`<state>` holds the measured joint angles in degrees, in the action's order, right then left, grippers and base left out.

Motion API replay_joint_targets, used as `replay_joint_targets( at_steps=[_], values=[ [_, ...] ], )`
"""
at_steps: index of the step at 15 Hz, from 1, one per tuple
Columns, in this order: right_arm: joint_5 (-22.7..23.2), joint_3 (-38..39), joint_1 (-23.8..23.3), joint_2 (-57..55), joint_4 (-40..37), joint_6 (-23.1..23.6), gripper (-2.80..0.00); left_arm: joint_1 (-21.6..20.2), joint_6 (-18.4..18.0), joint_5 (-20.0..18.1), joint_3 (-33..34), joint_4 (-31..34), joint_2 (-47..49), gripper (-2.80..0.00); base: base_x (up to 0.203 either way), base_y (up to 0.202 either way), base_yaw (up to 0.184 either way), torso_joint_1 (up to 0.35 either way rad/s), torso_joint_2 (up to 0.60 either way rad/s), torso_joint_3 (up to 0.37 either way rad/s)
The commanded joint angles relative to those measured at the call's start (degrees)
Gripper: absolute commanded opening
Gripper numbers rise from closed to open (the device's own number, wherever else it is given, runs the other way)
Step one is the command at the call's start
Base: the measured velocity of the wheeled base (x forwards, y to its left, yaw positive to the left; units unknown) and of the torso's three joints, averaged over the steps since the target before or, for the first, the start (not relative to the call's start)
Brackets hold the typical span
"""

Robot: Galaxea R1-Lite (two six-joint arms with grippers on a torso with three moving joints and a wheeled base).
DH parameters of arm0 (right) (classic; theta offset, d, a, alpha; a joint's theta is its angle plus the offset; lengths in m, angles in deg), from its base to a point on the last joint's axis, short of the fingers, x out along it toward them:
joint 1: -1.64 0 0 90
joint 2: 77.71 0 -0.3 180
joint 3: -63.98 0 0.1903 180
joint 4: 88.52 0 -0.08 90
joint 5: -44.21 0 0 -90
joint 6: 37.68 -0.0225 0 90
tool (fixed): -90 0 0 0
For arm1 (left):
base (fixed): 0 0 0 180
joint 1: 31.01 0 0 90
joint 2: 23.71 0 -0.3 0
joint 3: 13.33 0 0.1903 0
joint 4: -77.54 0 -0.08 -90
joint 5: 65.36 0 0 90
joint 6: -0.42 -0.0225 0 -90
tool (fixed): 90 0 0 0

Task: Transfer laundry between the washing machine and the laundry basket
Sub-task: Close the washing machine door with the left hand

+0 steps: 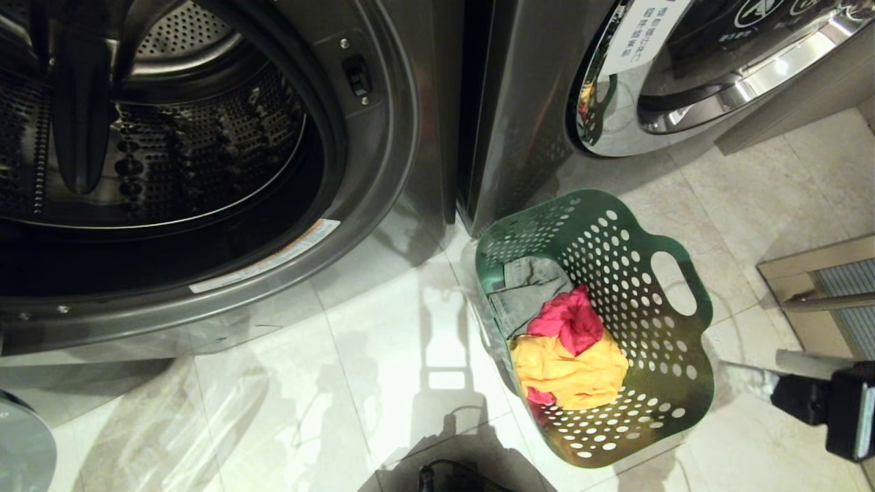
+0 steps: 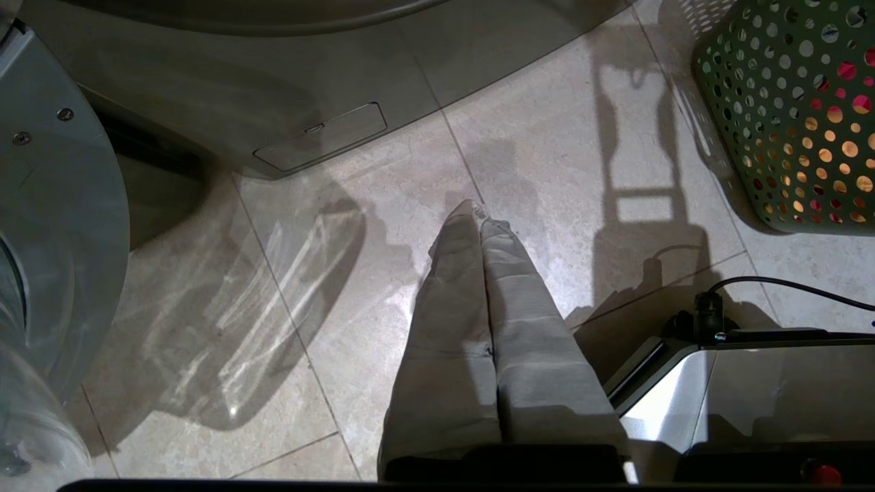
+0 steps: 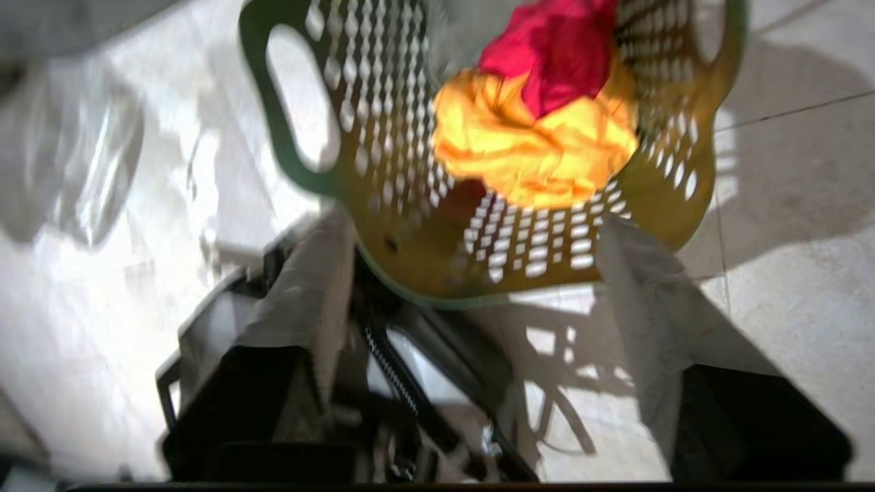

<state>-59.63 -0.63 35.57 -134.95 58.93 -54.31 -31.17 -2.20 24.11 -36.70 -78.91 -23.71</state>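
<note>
laundry (image 1: 567, 348) heaped in basket (image 1: 656, 342) on floor beside washer (image 1: 205, 157), drum bare. right gripper (image 3: 478, 273) spread wide above basket rim, gripping nothing. left gripper (image 2: 482, 219) pressed closed over floor.

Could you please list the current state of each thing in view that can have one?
washing machine: door open, nothing visible in the drum.
neighbouring machine: door shut.
laundry basket: upright on the floor, holding laundry.
laundry: grey, pink-red and yellow-orange pieces piled inside the basket.
left gripper: shut, empty, above the floor.
right gripper: open, empty, beside the basket.
</note>
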Motion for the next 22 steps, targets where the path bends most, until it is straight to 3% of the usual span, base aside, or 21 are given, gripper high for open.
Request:
replay_joint_targets(
  at_steps=[1,4,6,9,12,14,16,18,20,22],
  values=[
    [0.9,0.95,0.97,5.15,-1.43,-0.04,-2.8,-0.02,-0.01,0.0,0.0,0.0,0.09,-2.8,0.0,0.0,0.0,0.0,0.0,0.0],
    [1.1,1.71,0.91,10.93,-3.65,0.7,-2.8,-0.02,-0.01,0.0,0.0,-0.01,0.09,-2.8,0.0,0.0,0.0,0.0,0.0,0.0],
    [1.13,2.23,-0.7,16.88,-9.87,1.07,-2.8,-0.02,-0.01,0.0,0.0,-0.01,0.09,-2.8,0.0,0.0,0.0,0.0,0.0,0.0],
    [2.94,5.84,-13.49,21.71,-13.39,3.12,-2.8,-0.02,-0.01,0.0,0.0,-0.01,0.09,-2.8,0.0,0.0,0.0,0.0,0.0,0.0],
    [16.45,15.67,-29.31,30.85,-13.42,11.74,-2.8,-0.02,-0.01,0.0,0.0,-0.01,0.03,-2.8,0.0,0.0,0.0,0.0,0.0,0.0],
    [21.69,26.01,-34.45,36.85,-9.05,18.65,-2.8,-0.02,-0.01,0.0,0.0,-0.01,0.09,-2.8,0.0,0.0,0.0,0.0,0.0,0.0],
    [23.83,35.77,-35.94,41.0,3.83,22.68,-2.8,-0.02,-0.01,0.0,0.0,-0.01,0.09,-2.8,0.0,0.0,0.0,0.0,0.0,0.0],
    [25.27,38.01,-36.24,42.69,8.83,26.19,-2.8,-0.02,-0.01,0.0,0.0,-0.01,0.09,-2.8,0.0,0.0,0.0,0.0,0.0,0.0],
    [21.95,39.71,-32.64,44.2,12.01,24.93,-2.8,-0.02,-0.01,0.0,0.0,-0.01,0.09,-2.8,0.0,0.0,0.0,0.0,0.0,0.0],
    [17.77,40.88,-32.63,47.62,12.97,24.6,-2.8,-0.02,-0.01,0.0,0.0,-0.01,0.09,-2.8,0.0,0.0,0.0,0.0,0.0,0.0]
  ],
)
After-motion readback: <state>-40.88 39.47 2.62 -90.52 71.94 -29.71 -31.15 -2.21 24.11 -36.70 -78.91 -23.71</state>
